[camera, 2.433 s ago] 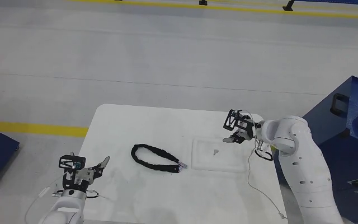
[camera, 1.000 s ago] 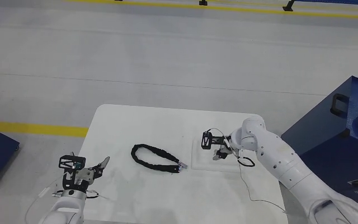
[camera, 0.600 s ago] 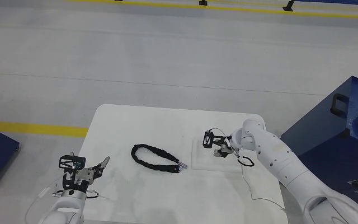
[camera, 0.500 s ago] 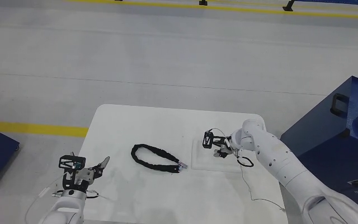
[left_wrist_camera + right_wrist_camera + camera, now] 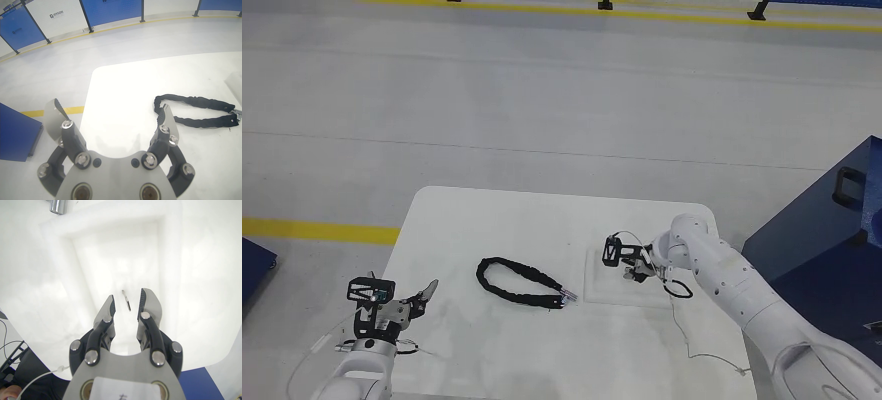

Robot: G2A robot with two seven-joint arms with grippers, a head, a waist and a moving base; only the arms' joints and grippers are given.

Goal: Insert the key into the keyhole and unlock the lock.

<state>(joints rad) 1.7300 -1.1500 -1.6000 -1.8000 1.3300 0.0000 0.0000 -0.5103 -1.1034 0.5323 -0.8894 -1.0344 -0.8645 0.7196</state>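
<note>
Right gripper (image 5: 128, 293), jaws apart, brackets the key (image 5: 126, 301) in the tray (image 5: 170, 256): light, thin, stiff, likely slippery; pinch its flat faces.

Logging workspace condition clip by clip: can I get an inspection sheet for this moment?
Surface: white table with rounded corners.
Job's things: black chain lock lies looped mid-table; key sits in a shallow white tray beside it.
Clutter: nothing seen.
Tools: left tool open, by the table's edge; right tool partly open and closing, fingers either side of the key, not gripping.
Cables: thin white cable trails from the right arm.
Surroundings: grey floor, yellow line, blue cabinet.
</note>
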